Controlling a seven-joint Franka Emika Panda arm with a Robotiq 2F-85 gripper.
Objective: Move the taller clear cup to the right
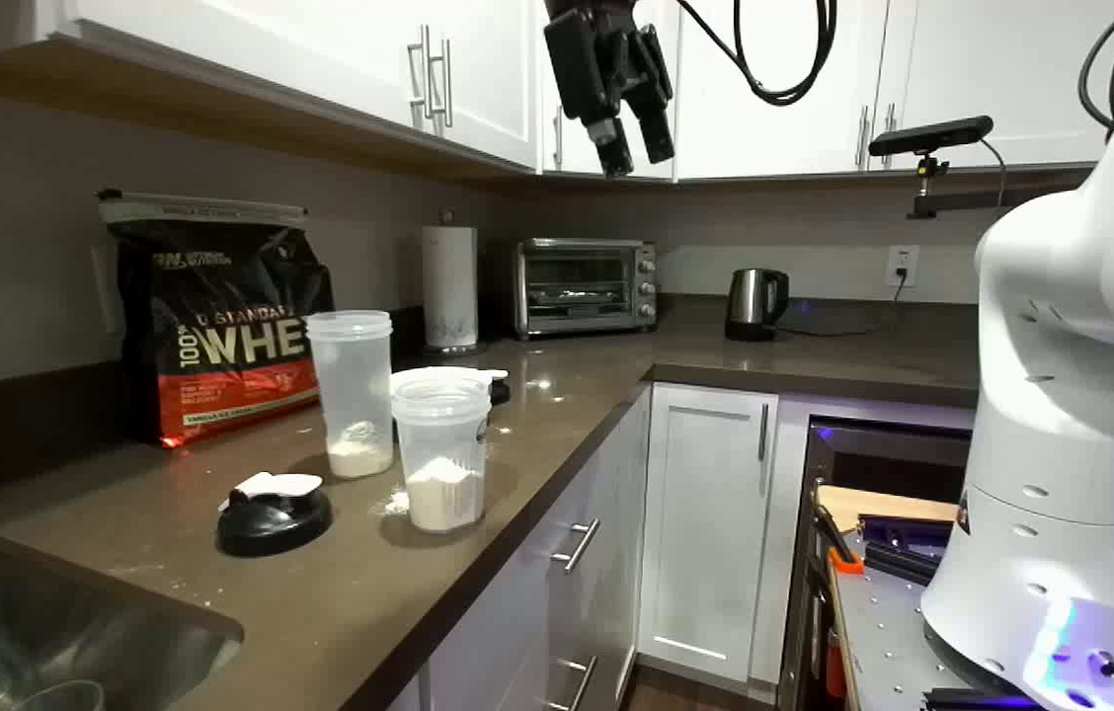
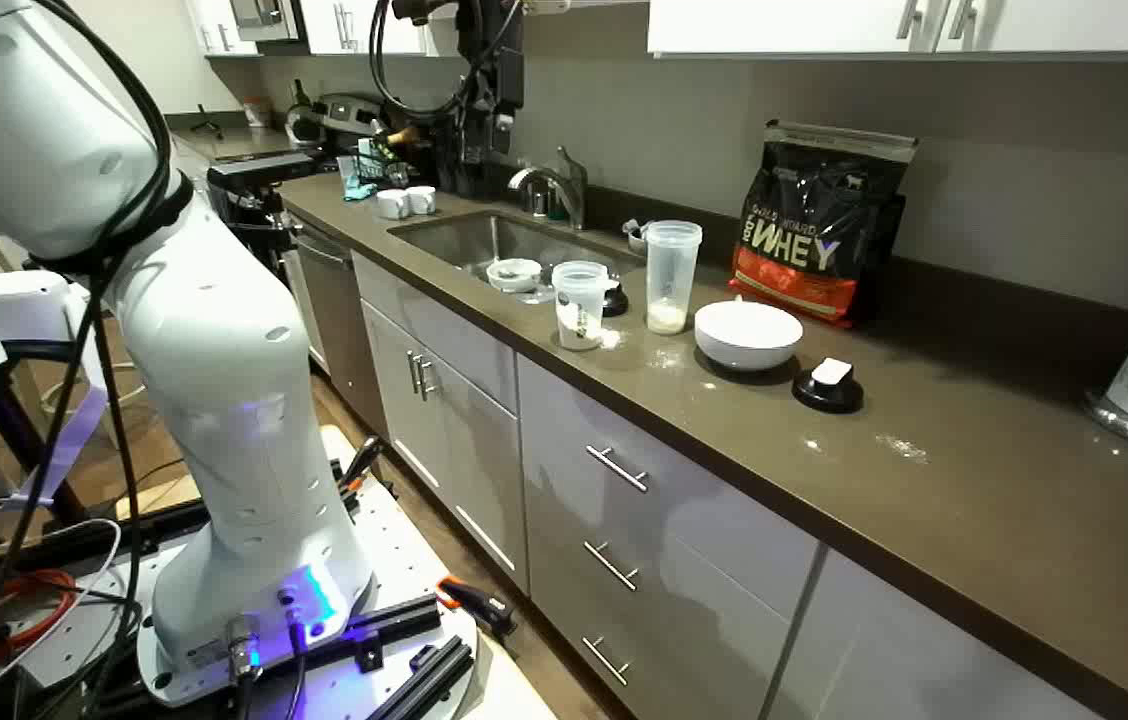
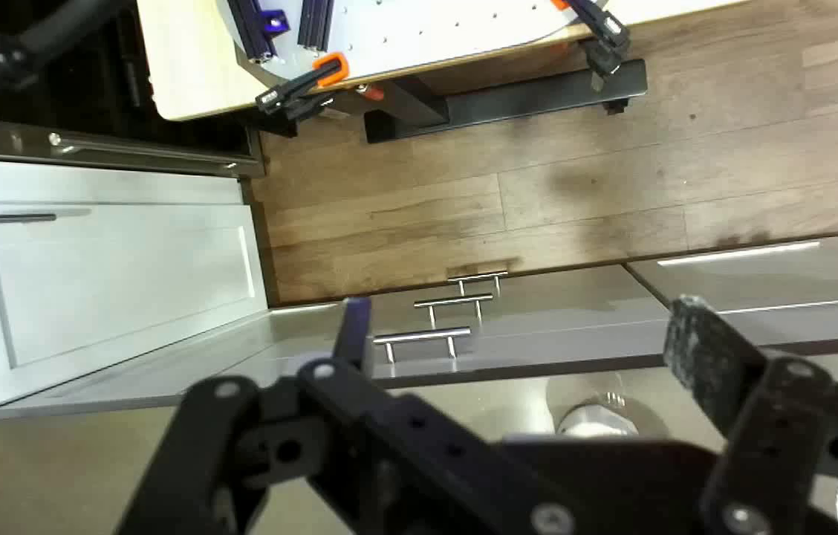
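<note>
the counter (image 2: 984,500) runs beside my arm (image 2: 214,390), the bag (image 2: 809,240) standing at its back. my gripper (image 1: 637,156) hangs high, well above the counter, my fingers (image 3: 697,349) spread wide. the tall cup (image 1: 355,380) stands upright on the counter, near the bag, powder (image 1: 359,456) in its bottom; in an exterior view it is between the bowl (image 2: 747,340) and the short cup (image 2: 580,295), which sits nearer the front edge. a black lid (image 1: 273,528) lies near the cups.
</note>
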